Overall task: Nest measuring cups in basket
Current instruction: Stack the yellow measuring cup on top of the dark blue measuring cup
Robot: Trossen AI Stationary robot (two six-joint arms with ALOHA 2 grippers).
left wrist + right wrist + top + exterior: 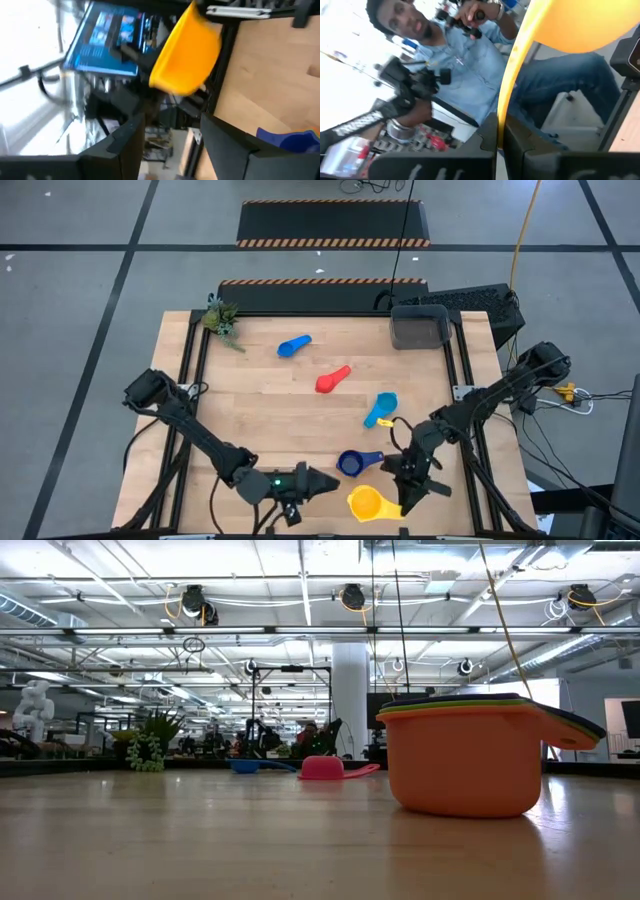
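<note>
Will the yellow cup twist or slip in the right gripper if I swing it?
The yellow plastic measuring cup looks stiff and probably light. It may pivot, since the right gripper pinches only its thin handle, edge-on.

A robotics laboratory in a large open industrial hall. The low view shows a high ceiling [300, 600] of exposed white beams, pipes and strip lights, with round dark fixtures [193, 602] hung from it and a white column [350, 700] behind. The high view shows a wooden bench [270, 420] framed in black rails, set on a grey floor [80, 300] marked with dark lines; hazard-striped black panels [333, 224] lie beyond it, and cables [560, 430] trail beside it. In the right wrist view a person [470, 65] in a light blue shirt sits close by, among handheld apparatus.
</note>
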